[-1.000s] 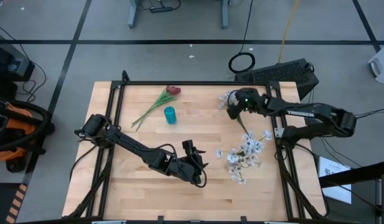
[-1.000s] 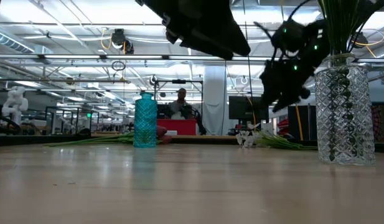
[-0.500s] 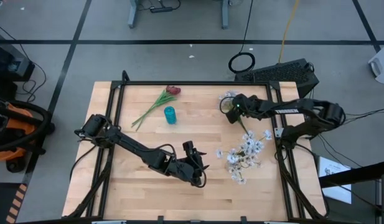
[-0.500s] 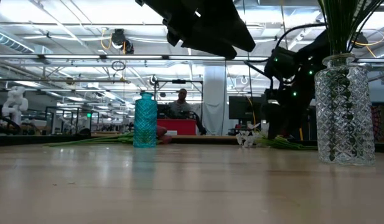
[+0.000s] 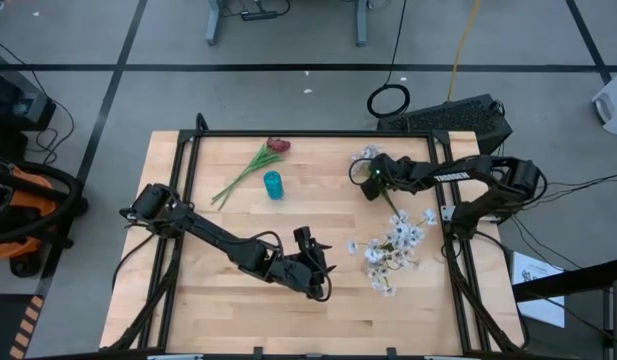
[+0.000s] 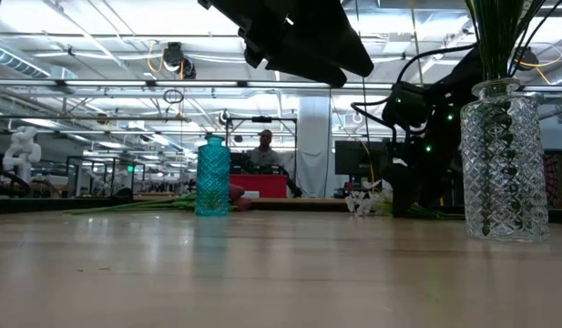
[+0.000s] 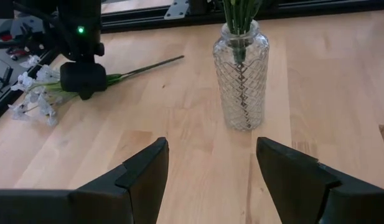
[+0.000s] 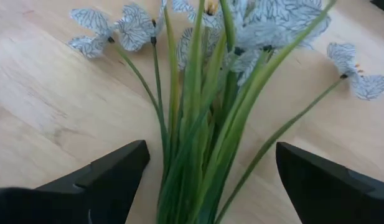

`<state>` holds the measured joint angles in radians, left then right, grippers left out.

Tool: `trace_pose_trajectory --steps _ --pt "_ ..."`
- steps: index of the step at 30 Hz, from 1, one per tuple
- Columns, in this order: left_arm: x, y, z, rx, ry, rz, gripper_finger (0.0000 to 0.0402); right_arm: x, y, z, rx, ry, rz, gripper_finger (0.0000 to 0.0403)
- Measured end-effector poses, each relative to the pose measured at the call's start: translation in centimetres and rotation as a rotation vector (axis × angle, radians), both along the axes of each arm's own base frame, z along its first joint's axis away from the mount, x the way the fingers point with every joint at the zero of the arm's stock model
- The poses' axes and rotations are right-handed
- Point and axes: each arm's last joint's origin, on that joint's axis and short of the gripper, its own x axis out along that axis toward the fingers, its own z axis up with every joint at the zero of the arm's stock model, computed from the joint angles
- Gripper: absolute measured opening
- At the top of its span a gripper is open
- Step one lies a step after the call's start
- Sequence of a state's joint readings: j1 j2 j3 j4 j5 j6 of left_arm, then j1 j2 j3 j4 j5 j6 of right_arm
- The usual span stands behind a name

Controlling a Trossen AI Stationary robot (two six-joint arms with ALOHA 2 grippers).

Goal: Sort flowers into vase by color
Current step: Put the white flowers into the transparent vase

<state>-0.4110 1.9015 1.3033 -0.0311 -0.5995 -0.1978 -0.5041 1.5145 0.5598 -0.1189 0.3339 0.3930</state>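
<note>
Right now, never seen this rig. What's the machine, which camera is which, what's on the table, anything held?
It is a two-armed robot at a wooden table, each dark arm ending in a two-finger gripper. One picture looks straight down, one looks level across the tabletop, and two come from cameras on the wrists.

On the table: a small teal vase, a red flower lying beside it, a clear glass vase with white flowers already in it, and a loose white spray.

The left gripper waits open near the glass vase. The right gripper is low over the loose spray, its fingers open on either side of the stems. Nothing is held yet.
</note>
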Motion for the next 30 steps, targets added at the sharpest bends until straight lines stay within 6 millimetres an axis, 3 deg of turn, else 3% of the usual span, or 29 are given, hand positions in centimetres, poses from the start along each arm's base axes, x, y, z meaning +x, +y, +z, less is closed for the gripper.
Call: trace_pose_trajectory --steps 6,20,26,30 --pt "0.0 0.0 0.0 -0.004 -0.001 0.001 0.0248 0.1 0.0 -0.1 0.030 -0.028 -0.015 0.0287" --pt "-0.1 -0.1 0.0 -0.005 0.003 -0.002 0.0248 0.0 0.1 -0.1 0.032 -0.020 -0.032 0.0024" --pt "-0.1 -0.1 0.0 -0.006 0.002 -0.002 0.0248 -0.2 0.5 0.8 0.016 -0.045 -0.012 0.0012" --pt "-0.1 -0.1 0.0 -0.014 0.000 0.003 0.0248 -0.3 0.9 3.4 -0.042 -0.151 0.013 0.0005"
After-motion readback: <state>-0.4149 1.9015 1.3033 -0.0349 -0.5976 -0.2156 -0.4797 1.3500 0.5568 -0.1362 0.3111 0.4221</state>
